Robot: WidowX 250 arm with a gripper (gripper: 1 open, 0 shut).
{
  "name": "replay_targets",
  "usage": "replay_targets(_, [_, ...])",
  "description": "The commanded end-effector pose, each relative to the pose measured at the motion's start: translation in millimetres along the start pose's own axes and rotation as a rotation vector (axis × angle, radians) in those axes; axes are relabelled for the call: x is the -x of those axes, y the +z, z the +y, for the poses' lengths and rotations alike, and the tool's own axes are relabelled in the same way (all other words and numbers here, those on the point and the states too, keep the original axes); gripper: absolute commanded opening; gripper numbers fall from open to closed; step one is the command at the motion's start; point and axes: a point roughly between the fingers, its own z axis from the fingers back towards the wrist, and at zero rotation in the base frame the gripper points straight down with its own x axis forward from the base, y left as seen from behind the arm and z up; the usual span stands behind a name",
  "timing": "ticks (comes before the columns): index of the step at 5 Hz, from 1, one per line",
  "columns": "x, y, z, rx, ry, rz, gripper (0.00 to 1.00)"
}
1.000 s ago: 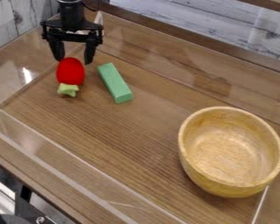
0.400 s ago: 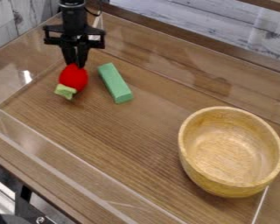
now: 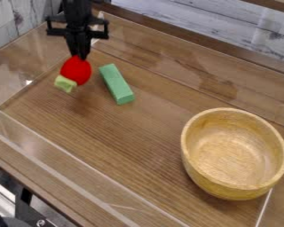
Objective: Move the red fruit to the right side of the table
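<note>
The gripper (image 3: 77, 53) points down near the far left corner of the table (image 3: 121, 151). Its fingers are pinched narrow on the fruit (image 3: 74, 69), which hangs from them just off the wood, leafy cap lowest. The block (image 3: 116, 83) lies just to its right, and the bowl (image 3: 236, 152) fills the near right corner. The carry likely needs enough height to clear the block, a firm pinch, and a set-down on bare wood by the right edge.
</note>
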Motion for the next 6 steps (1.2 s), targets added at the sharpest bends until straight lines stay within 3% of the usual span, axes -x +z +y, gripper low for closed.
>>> replay_targets(1, [-10.7, 35.1, -30, 0.019, -0.055, -0.100, 0.00])
replay_targets(2, [-14.2, 30.1, -64, 0.038, -0.087, -0.103, 0.00])
replay_targets(3, [-28.2, 44.3, -103, 0.056, -0.123, -0.109, 0.00])
replay_targets(6, [-1.1, 52.5, -148, 0.064, -0.182, -0.112, 0.00])
